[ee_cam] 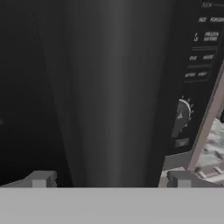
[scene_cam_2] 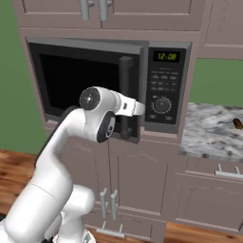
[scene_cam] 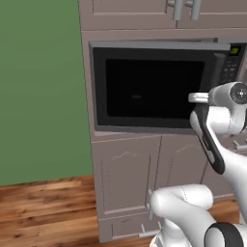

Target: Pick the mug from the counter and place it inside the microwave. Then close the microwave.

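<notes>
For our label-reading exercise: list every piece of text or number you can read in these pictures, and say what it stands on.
"12:08": green clock digits at the top of the microwave control panel.
Button labels on the control panel: too small and blurred to read, in the hand view too.
Marks around the round dial: unreadable.

Two base views from behind, left and right, sharing the microwave [scene_cam: 154, 89]; hand view close against its door.

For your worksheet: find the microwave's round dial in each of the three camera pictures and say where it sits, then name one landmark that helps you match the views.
Left base view: I cannot make out the round dial; the arm covers the lower control panel.
Right base view: right of centre, low on the control panel.
Hand view: right side, about mid-height.
Shared landmark: the microwave's dark glass door.
</notes>
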